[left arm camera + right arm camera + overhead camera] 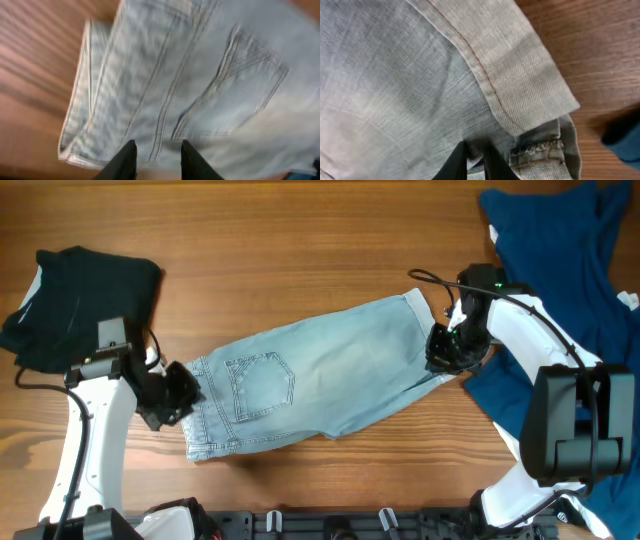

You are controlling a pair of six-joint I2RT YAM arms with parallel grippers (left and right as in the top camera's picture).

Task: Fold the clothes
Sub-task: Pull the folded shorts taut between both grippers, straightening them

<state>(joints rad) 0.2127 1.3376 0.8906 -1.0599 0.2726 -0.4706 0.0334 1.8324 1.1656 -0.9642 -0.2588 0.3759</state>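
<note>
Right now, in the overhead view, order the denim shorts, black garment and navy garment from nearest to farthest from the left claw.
1. denim shorts, at the left claw, centre.
2. black garment, upper left.
3. navy garment, far right.

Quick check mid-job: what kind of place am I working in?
Likely a robot lab workstation: a wooden table, the left arm and right arm based at its near edge, and clothes laid out: denim shorts, black garment, navy garment.

Wooden table, warm reddish-brown, fills the overhead view edge to edge (its grain runs left to right in long streaks) under soft, even light that casts only faint shadows.
</note>
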